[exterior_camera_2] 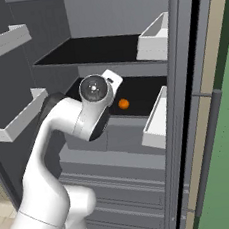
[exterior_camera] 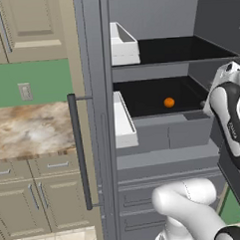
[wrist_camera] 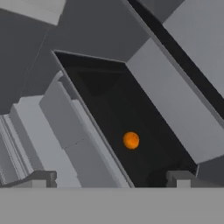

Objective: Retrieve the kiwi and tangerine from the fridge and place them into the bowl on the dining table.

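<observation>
On the dark middle shelf of the open fridge [exterior_camera: 158,155], the tangerine [wrist_camera: 131,140] lies ahead of the gripper [wrist_camera: 111,179], whose fingers stand wide apart and empty; the reach step appears underway, calling for advancing to straddle the fruit before closing.

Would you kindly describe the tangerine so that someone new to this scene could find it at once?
Start at the tall slate-grey fridge, standing open with dark shelves and white door bins. Go to the lower dark shelf, just above the grey drawers. The tangerine sits there alone: a small bright orange ball, the only coloured thing in the grey and black interior.
</observation>
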